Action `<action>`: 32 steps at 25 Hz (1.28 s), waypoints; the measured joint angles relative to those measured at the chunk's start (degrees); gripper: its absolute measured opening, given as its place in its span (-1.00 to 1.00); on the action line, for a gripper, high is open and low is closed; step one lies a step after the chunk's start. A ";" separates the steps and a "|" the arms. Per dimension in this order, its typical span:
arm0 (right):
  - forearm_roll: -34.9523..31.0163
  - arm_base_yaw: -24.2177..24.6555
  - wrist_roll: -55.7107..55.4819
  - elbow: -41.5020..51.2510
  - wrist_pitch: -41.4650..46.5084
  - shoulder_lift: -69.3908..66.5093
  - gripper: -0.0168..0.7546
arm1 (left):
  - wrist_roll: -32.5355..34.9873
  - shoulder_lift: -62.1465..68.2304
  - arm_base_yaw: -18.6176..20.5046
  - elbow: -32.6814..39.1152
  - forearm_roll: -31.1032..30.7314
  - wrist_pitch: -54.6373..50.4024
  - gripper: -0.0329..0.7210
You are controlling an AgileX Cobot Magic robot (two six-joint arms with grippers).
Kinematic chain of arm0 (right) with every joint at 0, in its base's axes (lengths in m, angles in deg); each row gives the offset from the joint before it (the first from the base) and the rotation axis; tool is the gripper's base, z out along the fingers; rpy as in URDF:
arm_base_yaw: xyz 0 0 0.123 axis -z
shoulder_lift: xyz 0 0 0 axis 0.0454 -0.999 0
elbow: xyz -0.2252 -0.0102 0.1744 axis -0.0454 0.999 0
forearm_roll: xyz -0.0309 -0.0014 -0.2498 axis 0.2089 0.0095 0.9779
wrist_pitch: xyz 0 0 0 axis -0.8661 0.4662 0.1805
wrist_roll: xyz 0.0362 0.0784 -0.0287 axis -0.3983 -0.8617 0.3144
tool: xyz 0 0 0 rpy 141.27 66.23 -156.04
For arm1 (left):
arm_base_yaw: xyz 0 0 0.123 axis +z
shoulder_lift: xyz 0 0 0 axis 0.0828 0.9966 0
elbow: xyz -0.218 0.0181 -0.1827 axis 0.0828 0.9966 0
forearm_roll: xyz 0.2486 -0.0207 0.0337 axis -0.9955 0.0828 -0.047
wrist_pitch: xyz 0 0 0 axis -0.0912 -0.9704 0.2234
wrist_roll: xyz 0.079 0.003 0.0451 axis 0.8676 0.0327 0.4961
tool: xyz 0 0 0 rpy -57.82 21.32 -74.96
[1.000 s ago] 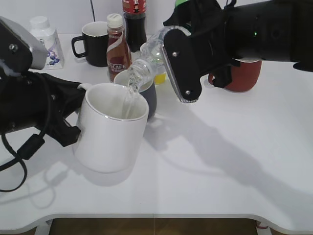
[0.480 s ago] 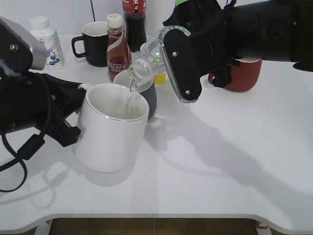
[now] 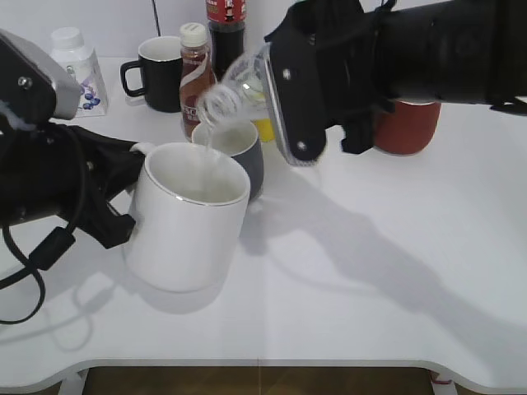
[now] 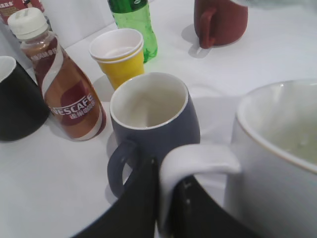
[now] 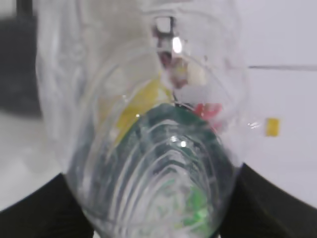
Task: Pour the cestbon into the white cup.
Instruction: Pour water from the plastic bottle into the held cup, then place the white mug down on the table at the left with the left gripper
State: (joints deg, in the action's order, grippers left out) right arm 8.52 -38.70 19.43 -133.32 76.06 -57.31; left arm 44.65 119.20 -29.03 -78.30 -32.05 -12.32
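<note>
The white cup (image 3: 188,218) is held up over the front left of the table with water in it. It fills the right of the left wrist view (image 4: 277,158). My left gripper (image 4: 171,198) is shut on the white cup's handle (image 4: 198,158). My right gripper (image 3: 284,99) is shut on the cestbon (image 3: 235,86), a clear ribbed bottle held tilted with its open mouth above and behind the white cup. A thin trickle falls toward the cup. The bottle fills the right wrist view (image 5: 153,148).
A dark grey mug (image 3: 239,148) stands just behind the white cup. A brown Nescafe bottle (image 3: 196,74), black mug (image 3: 156,72), yellow paper cup (image 4: 120,57), green soda bottle (image 4: 133,22) and red mug (image 3: 408,123) stand further back. A white jar (image 3: 76,66) is far left.
The right gripper has turned the bottle and moved it left, raising its mouth. The stream into the white cup has thinned. The left gripper and cup have not moved.
</note>
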 joint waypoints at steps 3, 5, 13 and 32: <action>-14.71 0.00 -2.75 0.00 -1.76 0.00 0.21 | 0.00 0.00 0.00 0.00 0.41 0.61 -0.81; -29.15 0.00 -6.66 0.00 -3.04 0.00 0.21 | 0.00 0.00 0.00 0.00 0.68 2.27 -0.81; -60.65 6.85 -17.39 5.51 -13.46 1.02 0.21 | 0.05 0.00 6.95 0.00 5.81 14.05 -0.81; -57.18 18.57 -32.83 28.48 -33.23 1.72 0.21 | 5.00 33.33 32.61 -0.14 7.51 49.39 -0.81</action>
State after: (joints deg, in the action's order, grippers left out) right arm -48.65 -20.13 -13.41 -104.84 42.84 -55.60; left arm 49.65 152.53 3.58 -78.44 -24.54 37.07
